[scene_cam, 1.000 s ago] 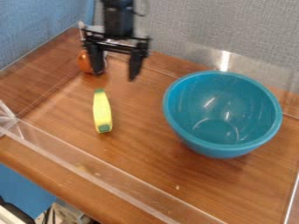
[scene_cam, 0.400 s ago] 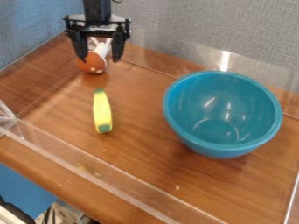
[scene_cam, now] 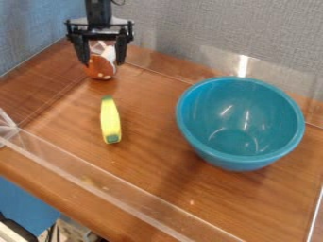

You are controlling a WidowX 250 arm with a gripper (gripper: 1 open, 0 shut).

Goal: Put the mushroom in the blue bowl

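a: where do the jaws (scene_cam: 101,53) lie in this view?
b: at the upper left, below the dark arm (scene_cam: 98,11). they stand wide open, with a finger to either side of the mushroom (scene_cam: 101,68). whether either finger touches it cannot be told, and no closed grip is shown.
a: and the mushroom itself?
b: it rests on the brown wooden counter (scene_cam: 145,175), near the back left, with a reddish-brown part and a paler part visible. the jaws partly cover it.
a: what is the large round vessel?
b: the blue bowl (scene_cam: 240,123), on the right side of the counter, upright, its opening facing up. it lies well apart from the mushroom.
a: and the elongated piece?
b: a yellow piece with a green tip (scene_cam: 111,121), lying between the bowl and the left edge of the counter, nearer the viewer than the mushroom.
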